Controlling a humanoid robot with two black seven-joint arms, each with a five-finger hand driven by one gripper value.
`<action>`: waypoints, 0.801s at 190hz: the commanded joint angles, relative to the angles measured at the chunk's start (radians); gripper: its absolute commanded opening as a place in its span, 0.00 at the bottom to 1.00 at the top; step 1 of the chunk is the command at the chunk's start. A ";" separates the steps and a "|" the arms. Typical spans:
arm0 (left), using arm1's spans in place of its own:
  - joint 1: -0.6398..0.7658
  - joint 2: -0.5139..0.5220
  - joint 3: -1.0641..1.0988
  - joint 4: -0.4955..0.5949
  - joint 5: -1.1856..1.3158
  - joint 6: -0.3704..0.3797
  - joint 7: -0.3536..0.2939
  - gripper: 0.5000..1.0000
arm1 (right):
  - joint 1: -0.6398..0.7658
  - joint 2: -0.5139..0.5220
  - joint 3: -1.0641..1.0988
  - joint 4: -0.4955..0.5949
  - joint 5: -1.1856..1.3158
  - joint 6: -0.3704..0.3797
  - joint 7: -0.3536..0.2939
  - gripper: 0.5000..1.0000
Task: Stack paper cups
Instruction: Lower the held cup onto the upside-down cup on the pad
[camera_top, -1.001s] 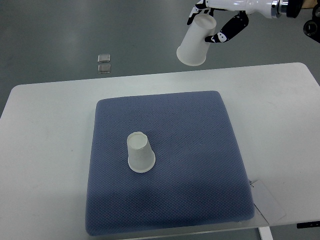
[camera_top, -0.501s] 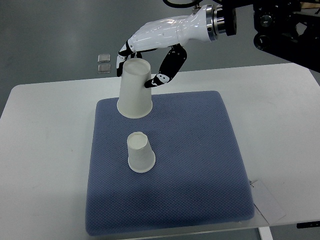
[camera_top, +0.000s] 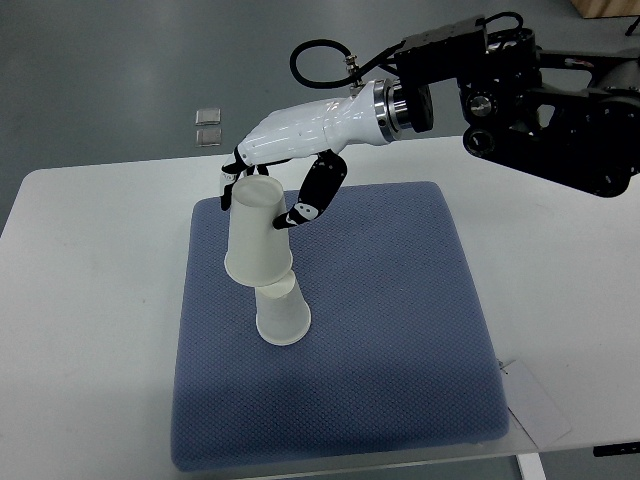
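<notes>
Right hand (camera_top: 275, 175) grips upside-down paper cup (camera_top: 256, 235), mouth downward.

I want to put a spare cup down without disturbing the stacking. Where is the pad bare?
The blue pad is bare across its right half and its front strip near the table edge. It is crowded left of centre, where the right hand holds one cup over the standing cup.

Matt white paper cups (camera_top: 258, 240), glossy white plastic right hand (camera_top: 290, 165), blue dimpled cloth mat (camera_top: 400, 330), smooth white table (camera_top: 90, 300) beneath the mat
</notes>
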 joint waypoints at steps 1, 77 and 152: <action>0.000 0.000 0.000 0.000 0.000 0.000 0.000 1.00 | -0.018 0.015 -0.001 0.000 -0.017 -0.004 0.000 0.16; 0.000 0.000 0.000 0.000 0.000 0.000 0.000 1.00 | -0.048 0.015 -0.001 -0.001 -0.053 -0.034 0.000 0.16; 0.000 0.000 0.000 0.000 0.000 0.000 -0.001 1.00 | -0.068 0.009 -0.003 0.000 -0.073 -0.039 0.001 0.16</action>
